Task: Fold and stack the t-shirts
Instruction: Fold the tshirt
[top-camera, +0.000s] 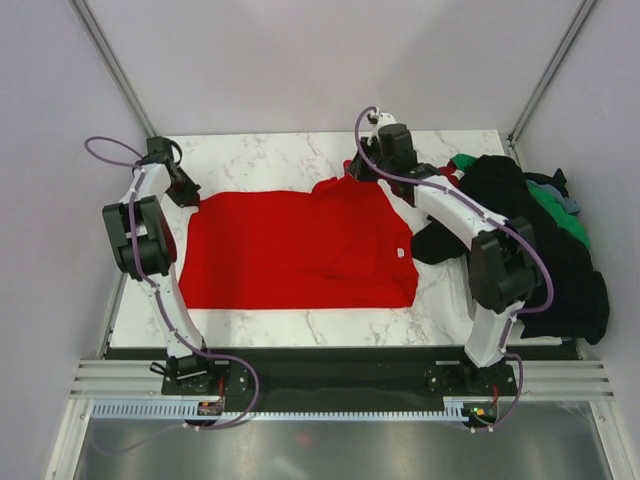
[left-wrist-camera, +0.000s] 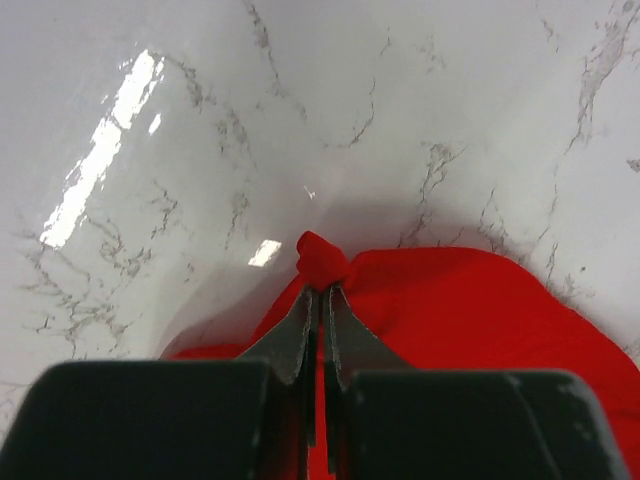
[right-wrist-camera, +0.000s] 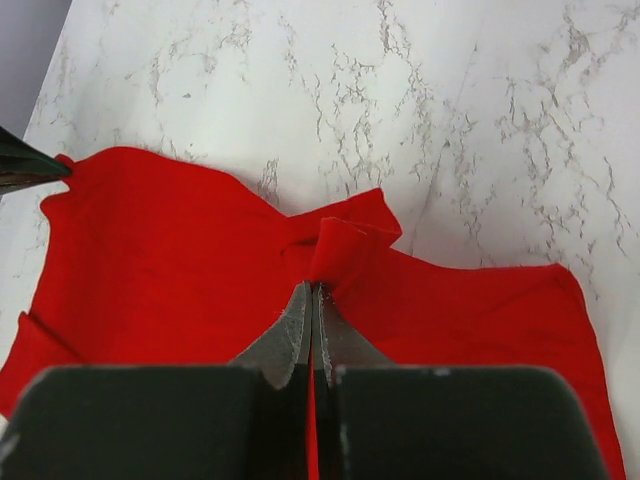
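Observation:
A bright red t-shirt (top-camera: 300, 250) lies spread across the middle of the marble table, its small white neck label (top-camera: 401, 253) at the right. My left gripper (top-camera: 188, 195) is shut on the shirt's far left corner, where a pinch of red cloth (left-wrist-camera: 322, 262) sticks out past the fingertips. My right gripper (top-camera: 358, 172) is shut on the shirt's far right part, where a fold of red cloth (right-wrist-camera: 345, 245) rises from the tips. The left gripper's tip (right-wrist-camera: 30, 167) shows at the left edge of the right wrist view.
A heap of other shirts, mostly black (top-camera: 540, 240) with green (top-camera: 555, 215) and grey-blue showing, lies at the table's right edge under the right arm. The marble table (top-camera: 260, 160) is bare behind the red shirt. Frame posts stand at the back corners.

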